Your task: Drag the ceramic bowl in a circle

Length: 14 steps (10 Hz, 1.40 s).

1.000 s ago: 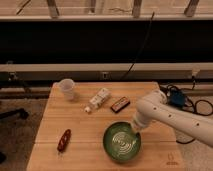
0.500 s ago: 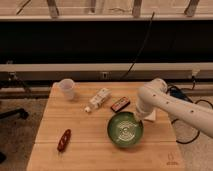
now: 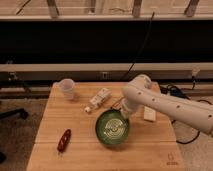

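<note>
The gripper (image 3: 122,115) is holding the ceramic bowl (image 3: 111,132)'s far rim; seemingly mid-circle, needing a steady arc.

End effector (image 3: 122,114) indistinct at ceramic bowl (image 3: 111,133) rim, arm (image 3: 167,106) cropped right

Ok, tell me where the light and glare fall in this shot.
Camera view: the glossy inside of the ceramic bowl catches pale highlights; the wooden table is evenly lit; the background band above it is dark; the tool rests at the bowl's far-right rim.
</note>
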Tool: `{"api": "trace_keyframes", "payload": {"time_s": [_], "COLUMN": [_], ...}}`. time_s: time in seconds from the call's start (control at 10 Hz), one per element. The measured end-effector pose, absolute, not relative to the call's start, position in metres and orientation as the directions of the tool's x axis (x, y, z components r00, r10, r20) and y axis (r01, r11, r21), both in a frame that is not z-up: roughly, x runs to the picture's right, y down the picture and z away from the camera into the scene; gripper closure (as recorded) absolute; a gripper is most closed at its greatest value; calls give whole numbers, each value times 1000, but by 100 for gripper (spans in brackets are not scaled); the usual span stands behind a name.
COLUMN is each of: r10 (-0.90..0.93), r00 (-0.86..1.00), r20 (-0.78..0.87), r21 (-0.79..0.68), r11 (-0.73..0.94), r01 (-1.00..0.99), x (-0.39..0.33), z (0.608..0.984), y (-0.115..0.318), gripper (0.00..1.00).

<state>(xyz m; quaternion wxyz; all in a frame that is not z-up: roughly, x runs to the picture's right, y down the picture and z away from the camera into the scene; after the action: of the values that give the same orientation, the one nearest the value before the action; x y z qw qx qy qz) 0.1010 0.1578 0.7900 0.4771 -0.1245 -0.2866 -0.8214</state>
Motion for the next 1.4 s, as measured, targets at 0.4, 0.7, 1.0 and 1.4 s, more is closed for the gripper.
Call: {"api": "trace_keyframes", "payload": {"time_s": [0.4, 0.7, 1.0, 1.4], "r10": [-662, -619, -600, -649], "r00": [-618, -689, -711, -622], "r20": [424, 377, 367, 438], "r21": [434, 483, 492, 443], "r11": [-450, -504, -523, -446], "r01": [780, 716, 696, 777], "x": [32, 28, 63, 136], "z": [774, 752, 747, 769], "y": [184, 214, 232, 228], "gripper": [100, 100, 100, 79]}}
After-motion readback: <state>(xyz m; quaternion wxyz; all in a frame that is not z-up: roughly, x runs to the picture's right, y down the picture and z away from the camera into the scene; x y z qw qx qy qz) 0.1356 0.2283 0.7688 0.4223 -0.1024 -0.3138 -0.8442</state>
